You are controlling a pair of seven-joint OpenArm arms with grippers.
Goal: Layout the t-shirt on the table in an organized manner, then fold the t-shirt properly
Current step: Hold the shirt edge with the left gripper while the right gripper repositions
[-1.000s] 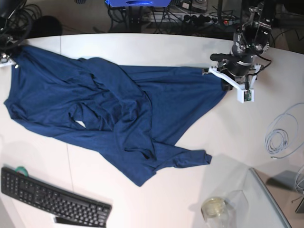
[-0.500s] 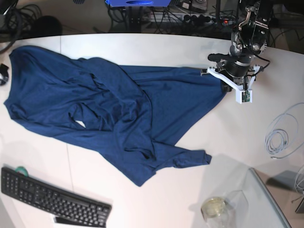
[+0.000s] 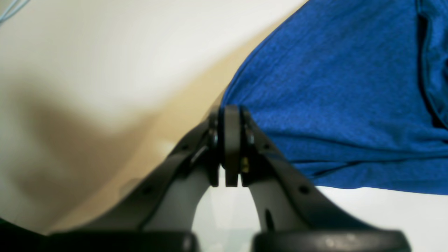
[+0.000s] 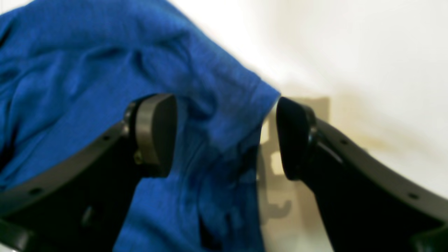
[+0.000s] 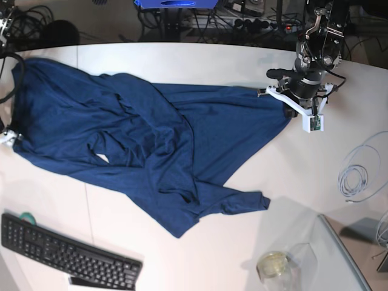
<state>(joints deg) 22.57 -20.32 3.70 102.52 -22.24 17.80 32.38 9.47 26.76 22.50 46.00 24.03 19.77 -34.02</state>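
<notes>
The dark navy t-shirt (image 5: 151,139) lies crumpled and twisted across the white table (image 5: 291,182), with a sleeve trailing toward the front. At the shirt's right corner my left gripper (image 5: 288,108) is shut on the t-shirt; in the left wrist view its closed tips (image 3: 231,113) pinch the cloth edge (image 3: 332,87). My right gripper (image 5: 6,137) sits at the shirt's left edge. The right wrist view shows it open (image 4: 224,136), fingers (image 4: 154,133) wide apart, and a loose fold of the shirt (image 4: 217,115) lying between them, not clamped.
A black keyboard (image 5: 66,254) lies at the front left. A glass jar (image 5: 274,267) and a clear panel (image 5: 345,254) stand at the front right. A coiled white cable (image 5: 357,173) rests on the right. Cables and equipment sit beyond the table's far edge.
My right gripper opened, let go of the shirt's far-left corner and moved along the left edge toward the front. The released corner settled on the table. The left arm stayed put.
</notes>
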